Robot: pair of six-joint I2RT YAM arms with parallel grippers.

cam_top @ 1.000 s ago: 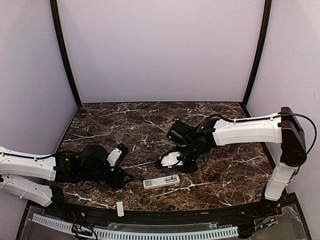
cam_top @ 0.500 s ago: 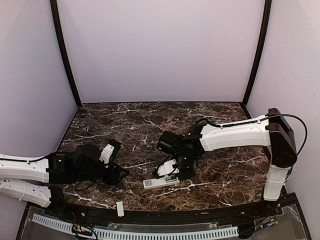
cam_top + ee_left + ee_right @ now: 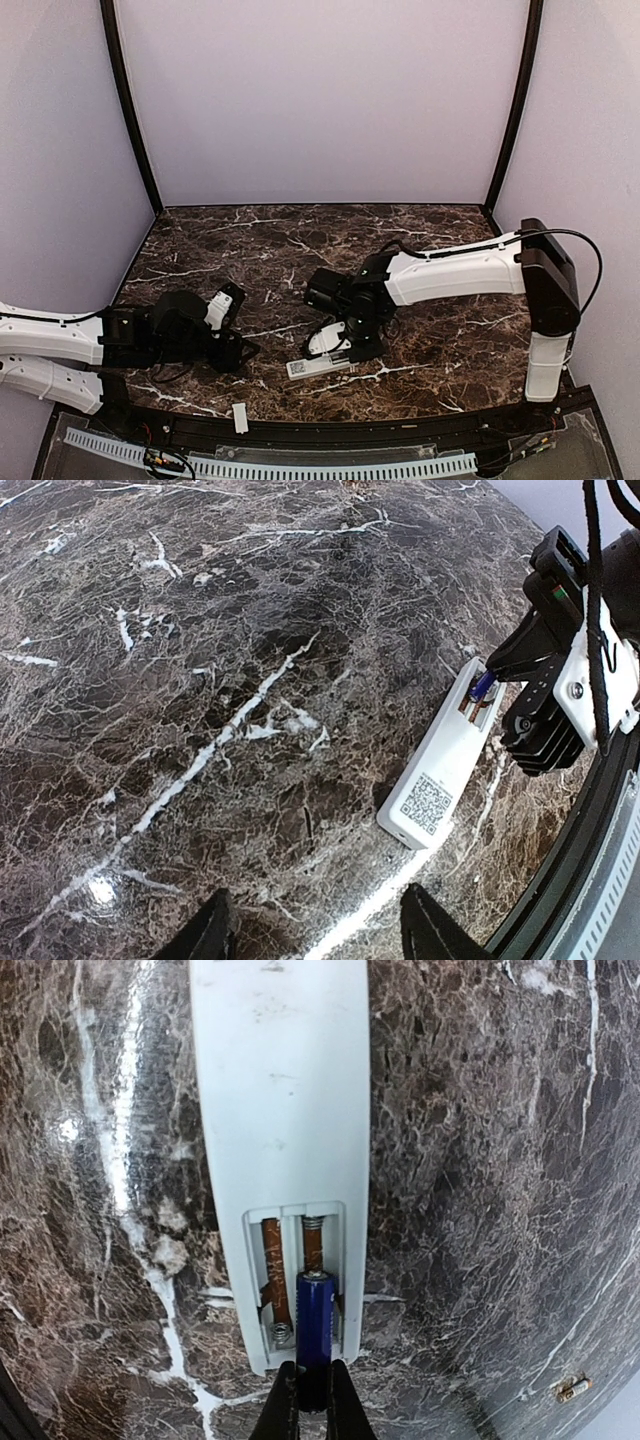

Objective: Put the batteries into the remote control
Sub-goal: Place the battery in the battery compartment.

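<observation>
The right hand [image 3: 311, 1400] pinches a slim blue cylindrical battery [image 3: 314, 1322] over the open bay of the white plastic remote control [image 3: 280, 1090]. The left hand [image 3: 315, 935] gapes empty above the dark marble counter [image 3: 200, 680].

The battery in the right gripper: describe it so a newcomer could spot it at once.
Near the front of the dark marble table lies the white remote control, compartment open. At that compartment, pinched by the right gripper, is the battery: a slim blue cylinder, the only blue thing there.
</observation>
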